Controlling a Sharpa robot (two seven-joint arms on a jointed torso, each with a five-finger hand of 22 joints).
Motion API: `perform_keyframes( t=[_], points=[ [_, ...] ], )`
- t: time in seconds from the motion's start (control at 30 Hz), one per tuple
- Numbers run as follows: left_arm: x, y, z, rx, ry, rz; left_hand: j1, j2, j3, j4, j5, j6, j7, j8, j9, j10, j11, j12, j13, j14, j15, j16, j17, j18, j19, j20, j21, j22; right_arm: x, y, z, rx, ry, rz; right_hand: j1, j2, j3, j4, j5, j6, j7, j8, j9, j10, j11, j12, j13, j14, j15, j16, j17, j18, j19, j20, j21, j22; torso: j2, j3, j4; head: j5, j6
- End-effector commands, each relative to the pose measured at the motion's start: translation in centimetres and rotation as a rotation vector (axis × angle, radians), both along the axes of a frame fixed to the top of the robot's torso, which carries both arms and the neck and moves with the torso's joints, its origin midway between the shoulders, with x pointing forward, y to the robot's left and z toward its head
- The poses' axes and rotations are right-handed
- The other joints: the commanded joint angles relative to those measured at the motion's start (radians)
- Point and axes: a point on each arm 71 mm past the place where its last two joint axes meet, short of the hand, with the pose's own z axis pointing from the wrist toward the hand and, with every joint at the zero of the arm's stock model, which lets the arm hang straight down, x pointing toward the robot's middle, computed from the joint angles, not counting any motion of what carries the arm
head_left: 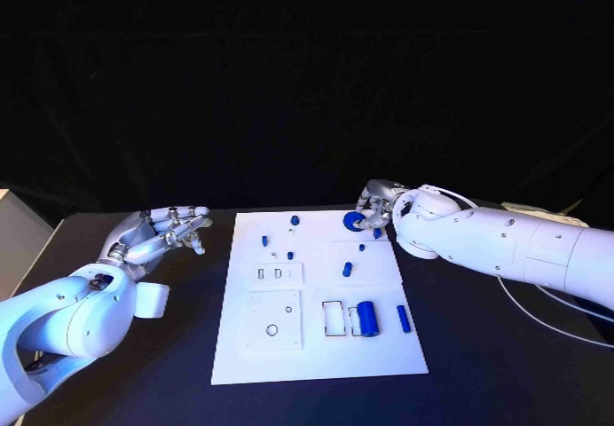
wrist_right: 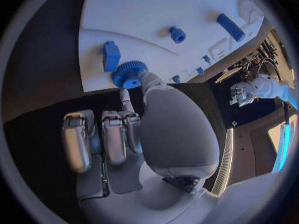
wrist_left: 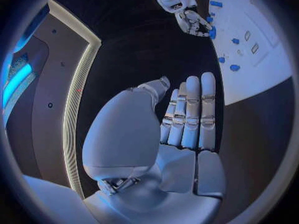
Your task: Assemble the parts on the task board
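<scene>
At far edge of white plastic task board (head_left: 256,355), small blue toothed gear (head_left: 352,220) pinched in right hand (head_left: 373,213); left hand (head_left: 173,229) empty, fingers extended beside board. Assembly barely begun, judging by blue cylinders (head_left: 367,318) lying loose.

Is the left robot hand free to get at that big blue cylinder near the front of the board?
Probably yes: the left robot hand holds nothing, and nothing stands between it and the cylinder.

small far parts (head_left: 266,240) too tiny to identify
</scene>
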Motion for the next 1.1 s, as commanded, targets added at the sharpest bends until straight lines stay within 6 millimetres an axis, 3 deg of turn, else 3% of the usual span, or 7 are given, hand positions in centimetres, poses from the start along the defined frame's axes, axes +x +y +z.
perform_keyframes(
  t=[0.03, 0.6, 0.67, 1.1],
  points=[
    [-0.1, -0.3, 0.1, -0.005, -0.006, -0.022, -0.009, -0.002, 0.001, -0.002, 0.000, -0.001, -0.001, 0.001, 0.001, -0.004, -0.001, -0.003, -0.001, -0.006, -0.001, 0.004, 0.002, 0.013, -0.005, 0.001, 0.005, 0.001, 0.0, 0.0, -0.2, -0.014, 0.031, 0.005, 0.002, 0.010, 0.003, 0.003, 0.005, 0.001, -0.004, 0.004, 0.002, 0.105, 0.008, 0.002, 0.263, 0.104, 0.008, 0.004, 0.252, -0.010, 0.097, 0.004, 0.005, 0.247, 0.000, -0.0004, 0.0001, -0.001, -0.001],
    [0.0, -0.3, 0.1, -0.005, -0.007, -0.024, -0.009, -0.002, 0.001, -0.002, 0.000, -0.001, -0.001, 0.001, 0.001, -0.004, -0.001, -0.003, -0.001, -0.006, -0.001, 0.004, 0.002, 0.013, -0.005, 0.001, 0.005, 0.001, 0.2, 0.3, -0.6, -0.027, 0.067, 0.013, 0.002, 0.014, 0.007, 0.003, 0.012, 0.003, -0.004, 0.006, 0.002, 0.105, 0.007, 0.002, 0.263, 0.104, 0.007, 0.004, 0.253, -0.010, 0.098, 0.004, 0.007, 0.249, 0.000, 0.0003, -0.0002, -0.002, -0.003],
    [0.0, -0.4, 0.1, -0.005, -0.007, -0.023, -0.009, -0.002, 0.001, -0.002, 0.000, -0.001, -0.001, 0.001, 0.001, -0.004, -0.001, -0.003, -0.001, -0.006, -0.001, 0.004, 0.002, 0.013, -0.005, 0.001, 0.005, 0.001, 0.2, 0.4, -0.6, -0.028, 0.069, 0.015, 0.002, 0.015, 0.008, 0.003, 0.013, 0.003, -0.004, 0.006, 0.002, 0.105, 0.007, 0.002, 0.263, 0.104, 0.007, 0.004, 0.253, -0.010, 0.098, 0.004, 0.007, 0.249, 0.000, -0.0004, 0.0005, -0.008, -0.004],
    [0.0, -0.4, 0.1, -0.005, -0.006, -0.023, -0.009, -0.002, 0.001, -0.002, 0.000, -0.001, -0.001, 0.001, 0.001, -0.004, -0.001, -0.003, -0.001, -0.006, -0.001, 0.004, 0.002, 0.013, -0.005, 0.001, 0.005, 0.001, -0.1, 1.1, 0.1, 0.005, -0.031, 0.041, -0.010, 0.048, 0.069, 0.002, 0.020, 0.042, -0.016, 0.025, 0.006, 0.105, -0.002, 0.002, 0.263, 0.106, -0.002, 0.006, 0.263, -0.014, 0.105, -0.004, 0.018, 0.263, 0.000, -0.0018, 0.0027, -0.017, -0.001]
  ],
)
